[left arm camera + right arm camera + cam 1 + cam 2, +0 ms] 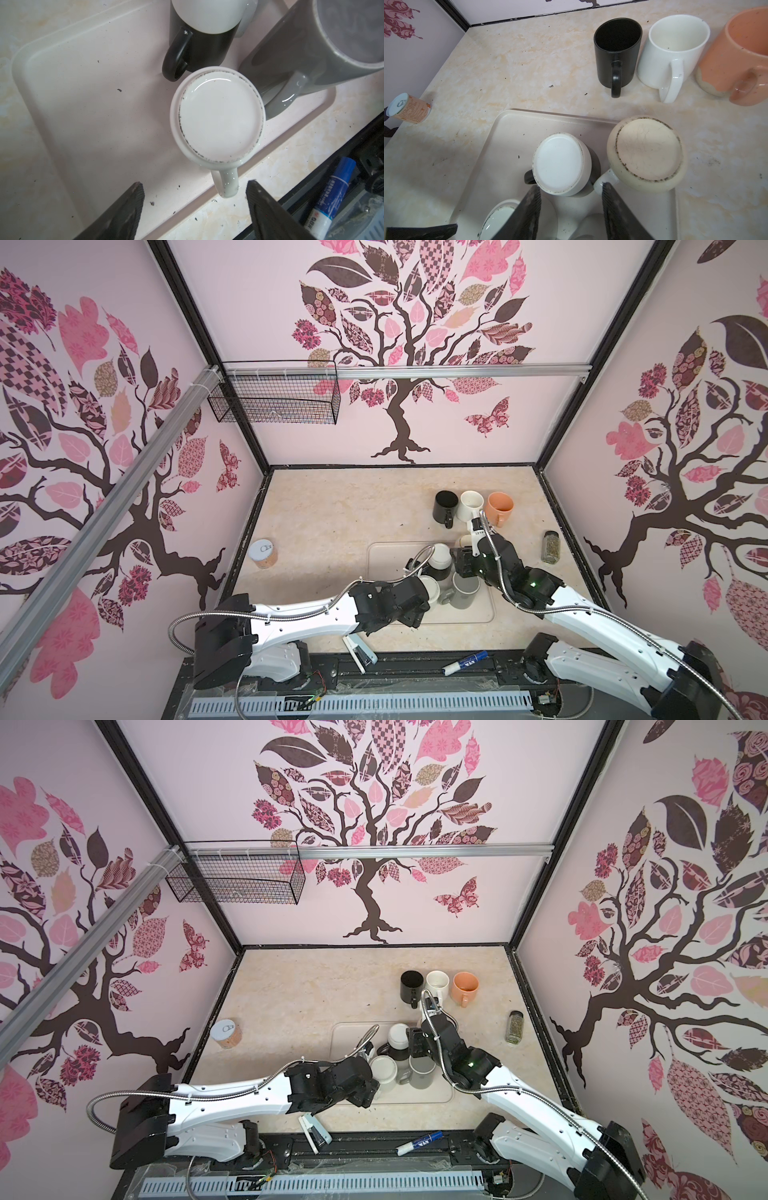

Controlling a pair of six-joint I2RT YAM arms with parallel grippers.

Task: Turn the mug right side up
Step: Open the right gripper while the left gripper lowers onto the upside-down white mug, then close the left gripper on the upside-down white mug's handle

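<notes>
Left end effector (pixel 195 182) spread wide, empty, the handle of the white mug (pixel 218 118) just ahead of it. That mug sits upside down by the tray's (pixel 62 104) near rim, with a grey mug (pixel 311 52) upright beside it. Right end effector (pixel 570 188) part open, gripping nothing. Beyond it, a two-tone mug (pixel 558 162) and a cream mug (pixel 648 149) are upside down. Farther back, three upright mugs (pixel 470 506) stand on the counter (pixel 529 62)

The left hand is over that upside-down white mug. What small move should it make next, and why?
Probably lower the left hand a little and close it on the white mug's handle. The mug sits bottom-up on the tray, and in the wrist view its handle lies between the open fingers, not yet gripped.
</notes>
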